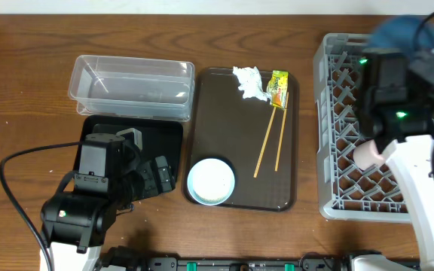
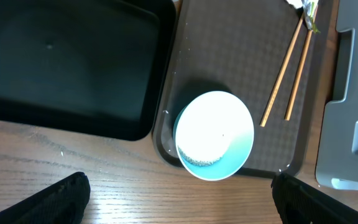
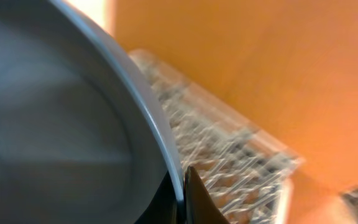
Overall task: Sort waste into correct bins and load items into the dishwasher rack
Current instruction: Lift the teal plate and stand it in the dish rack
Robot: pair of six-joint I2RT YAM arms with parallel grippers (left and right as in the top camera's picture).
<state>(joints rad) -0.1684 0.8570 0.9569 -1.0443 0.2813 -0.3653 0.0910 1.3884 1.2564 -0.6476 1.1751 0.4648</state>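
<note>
One big square light-grey plastic lattice rack (image 1: 337, 113) sat at the right of the wooden table. Left of it was one flat dark brown serving tray (image 1: 202, 113). Two bins were further left: one clear plastic rectangular tub (image 1: 130, 86), and one shallower black rectangular container (image 1: 164, 132) right in front of it, partly under the left arm.

The one large dark blue dish (image 1: 398, 31) was up in the air over the rack's far side, blurry from overhead. The right gripper (image 3: 182, 199) was clamped shut on its rim, and its wrist view was mostly dish plus a smeared bit of rack.

One light blue bowl (image 2: 215, 134) sat on the tray's near left corner with a few white rice-like grains (image 2: 201, 160) along its inside edge. The left gripper (image 2: 179, 205) hung just short of it, jaws spread wide, holding nothing.

One small pink cup (image 1: 368, 154) was in the rack, beside the right arm.

Two thin wooden chopsticks (image 1: 271, 143) lay side by side on the tray's right half. At their far ends were one crumpled white tissue (image 1: 251, 81) and one small yellow-green printed wrapper (image 1: 279, 89), touching each other.
</note>
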